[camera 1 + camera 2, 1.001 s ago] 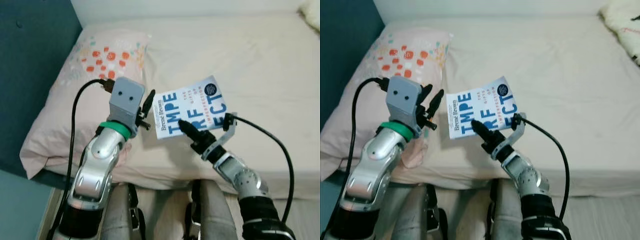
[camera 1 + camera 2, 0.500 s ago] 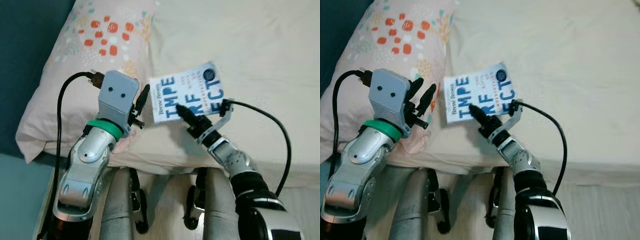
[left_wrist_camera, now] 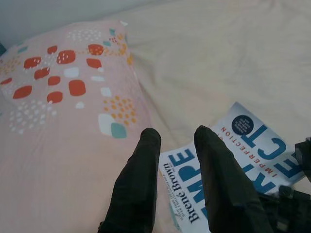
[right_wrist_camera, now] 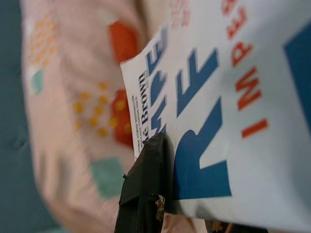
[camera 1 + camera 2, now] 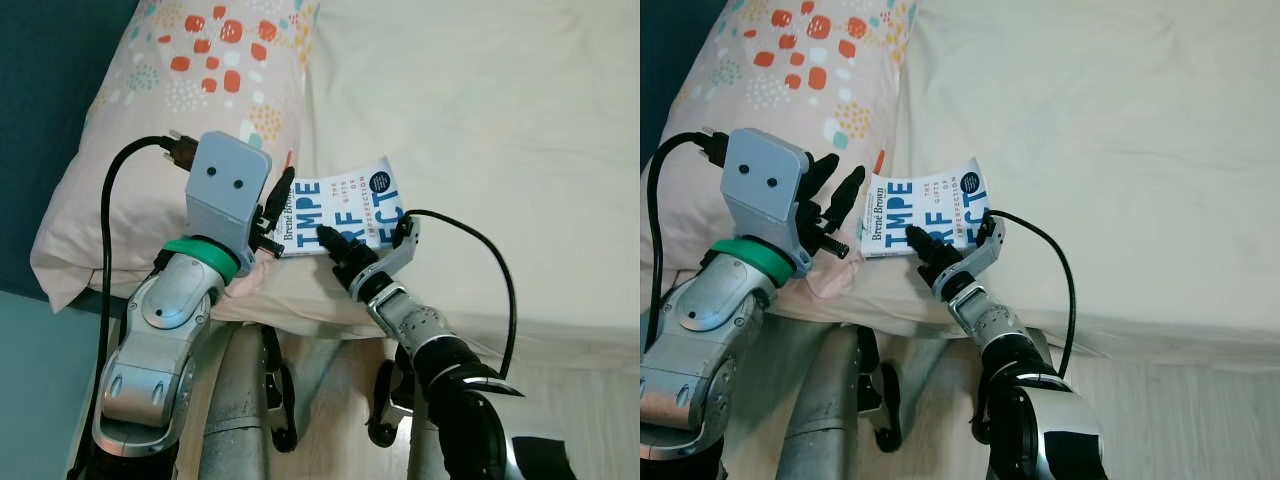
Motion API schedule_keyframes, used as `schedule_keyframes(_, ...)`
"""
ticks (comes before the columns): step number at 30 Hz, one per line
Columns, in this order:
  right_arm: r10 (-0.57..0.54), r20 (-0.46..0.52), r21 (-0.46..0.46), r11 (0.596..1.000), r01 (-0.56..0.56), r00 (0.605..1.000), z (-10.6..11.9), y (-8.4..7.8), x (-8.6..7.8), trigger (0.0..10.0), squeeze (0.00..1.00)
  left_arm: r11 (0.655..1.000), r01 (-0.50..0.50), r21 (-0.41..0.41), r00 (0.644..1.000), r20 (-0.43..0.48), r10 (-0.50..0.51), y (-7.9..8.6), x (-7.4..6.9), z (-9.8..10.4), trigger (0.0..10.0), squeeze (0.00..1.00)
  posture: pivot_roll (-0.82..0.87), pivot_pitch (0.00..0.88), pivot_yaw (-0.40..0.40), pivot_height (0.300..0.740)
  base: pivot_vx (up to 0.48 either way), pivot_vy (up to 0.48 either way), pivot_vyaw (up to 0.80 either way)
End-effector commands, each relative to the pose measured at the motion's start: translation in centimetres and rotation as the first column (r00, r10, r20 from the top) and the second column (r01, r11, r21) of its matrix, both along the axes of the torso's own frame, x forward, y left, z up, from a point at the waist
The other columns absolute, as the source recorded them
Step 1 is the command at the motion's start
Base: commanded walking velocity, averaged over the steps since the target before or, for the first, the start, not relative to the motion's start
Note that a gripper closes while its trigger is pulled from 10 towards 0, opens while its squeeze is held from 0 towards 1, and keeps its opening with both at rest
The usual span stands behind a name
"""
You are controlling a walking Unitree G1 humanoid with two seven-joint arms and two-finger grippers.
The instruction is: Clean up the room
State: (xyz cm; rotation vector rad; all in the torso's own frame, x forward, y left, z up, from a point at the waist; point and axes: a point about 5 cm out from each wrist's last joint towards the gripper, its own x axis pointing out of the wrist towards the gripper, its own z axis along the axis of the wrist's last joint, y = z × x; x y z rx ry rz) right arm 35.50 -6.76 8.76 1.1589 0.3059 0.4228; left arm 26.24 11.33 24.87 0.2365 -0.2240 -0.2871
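Right gripper (image 5: 338, 252): your fingers clamp the near edge of the book (image 5: 345, 210), one black finger (image 4: 148, 182) lying across its white cover. Book: blue lettering, lifted at the bed's (image 5: 480, 130) near edge, just beside the pillow (image 5: 190, 110). Left gripper (image 3: 177, 145): your fingers are parted with nothing between them, poised over the book's spine end, next to the pillow. Pillow: pink, orange-spotted, at the bed's left.
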Motion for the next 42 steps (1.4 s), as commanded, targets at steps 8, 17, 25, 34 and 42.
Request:
schedule_keyframes(8, -0.049, -0.095, -0.001, 0.999, 0.050, 0.994, -1.0, 0.8, -0.3, 10.0, 1.00, 1.000, 0.013, -0.008, 1.000, -0.016, -0.014, -0.4, -0.5, 0.0, 10.0, 0.00, 0.21, 0.376, 0.102, 0.606, 0.000, 0.000, 0.00)
schedule_keyframes(17, 0.129, -0.099, -0.085, 0.987, -0.137, 0.987, -2.1, 2.6, -1.7, 10.0, 0.69, 0.999, 0.021, -0.033, 1.000, -0.006, -0.022, -1.2, 0.3, 0.3, 10.0, 0.00, 0.15, 0.324, 0.075, 0.606, 0.000, 0.000, 0.00)
schedule_keyframes(25, 0.170, -0.126, -0.053, 0.983, -0.178, 0.977, -4.5, -0.3, -3.4, 10.0, 0.00, 0.997, 0.040, -0.060, 0.999, 0.025, -0.038, -2.1, 1.3, 0.4, 10.0, 0.00, 0.08, 0.252, 0.042, 0.606, 0.000, 0.000, 0.00)
schedule_keyframes(34, 0.208, -0.139, -0.032, 0.976, -0.215, 0.968, -6.6, -4.9, -8.0, 10.0, 0.00, 0.995, 0.057, -0.081, 0.997, 0.052, -0.053, -2.6, 2.1, 0.5, 10.0, 0.00, 0.02, 0.191, 0.034, 0.606, 0.000, 0.000, 0.00)
schedule_keyframes(42, 0.196, 0.364, -0.629, 0.773, 0.085, 0.910, -0.2, -9.7, -10.8, 10.0, 0.00, 0.992, 0.060, -0.112, 0.998, 0.039, -0.056, -2.5, 3.2, -0.2, 10.0, 0.00, -0.05, 0.106, 0.042, 0.606, 0.000, 0.000, 0.00)
